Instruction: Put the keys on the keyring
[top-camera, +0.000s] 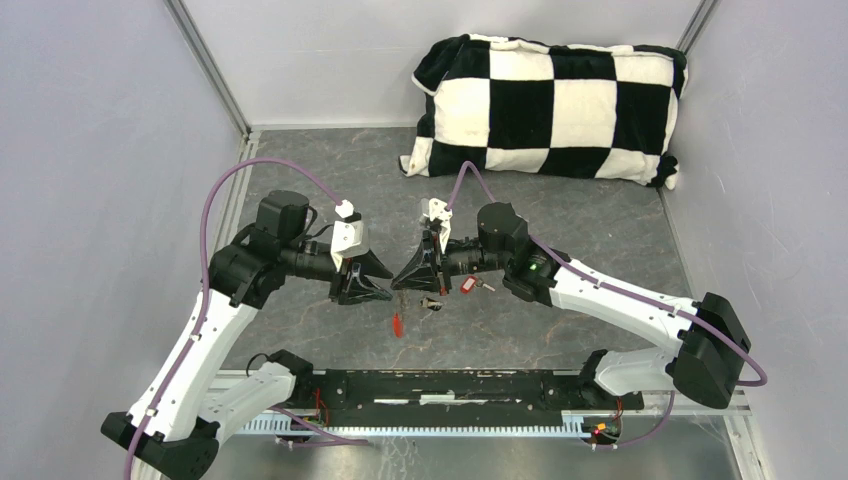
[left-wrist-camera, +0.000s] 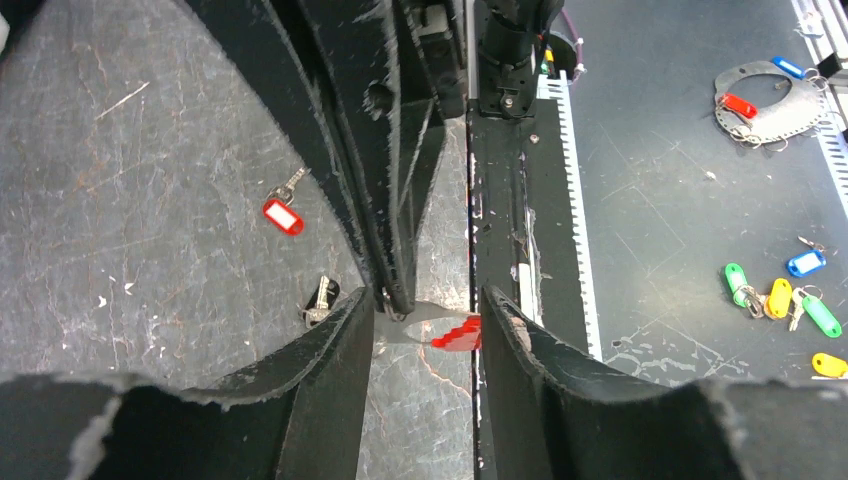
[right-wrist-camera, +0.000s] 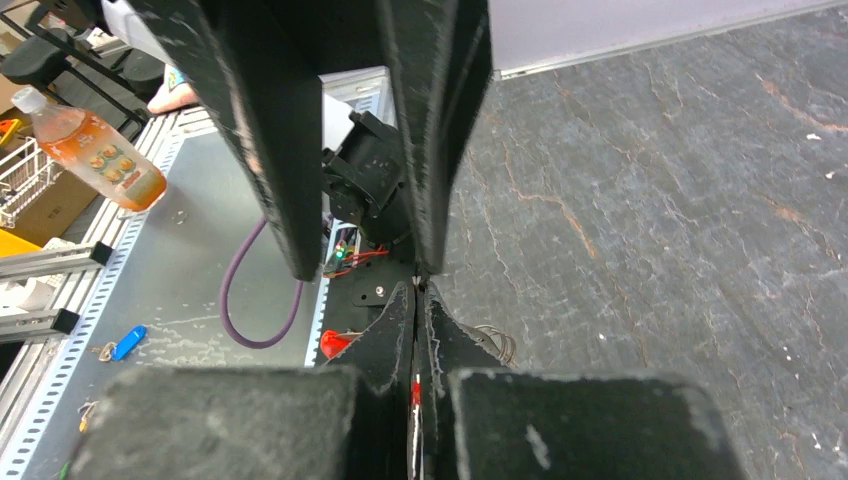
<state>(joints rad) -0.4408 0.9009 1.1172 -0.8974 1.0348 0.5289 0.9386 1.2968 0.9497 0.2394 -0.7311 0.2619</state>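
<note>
Left tool (left-wrist-camera: 425, 318) is released, fingers spread, nothing in them; right tool (right-wrist-camera: 415, 295) is clenched tip to tip and seems to pinch the thin ring end of the keyring (top-camera: 398, 322), though the grip itself is mostly hidden; the two tools meet nose to nose over the middle of the counter (top-camera: 600, 220); the red fob (left-wrist-camera: 458, 335) dangles below the meeting point, long axis hanging down, just inside the left tool's right finger in the left wrist view; both keys lie loose on the counter, apart from the ring; dark-headed key (top-camera: 432, 303) sits just on the near side of the right tool's tips; red-headed key (top-camera: 467, 285) is beside it, further toward the right arm and under its wrist; long axis roughly left-right in the top view, red head toward the tools, metal end pointing away; so both keys lie on the right arm's side, but that arm is busy; my judgement is that the free left tool is about to close on the keyring held up by the right tool; keys are tiny and flat, hard to pinch off the stone-look surface; checkered pillow (top-camera: 545, 105) far back, not involved.
</note>
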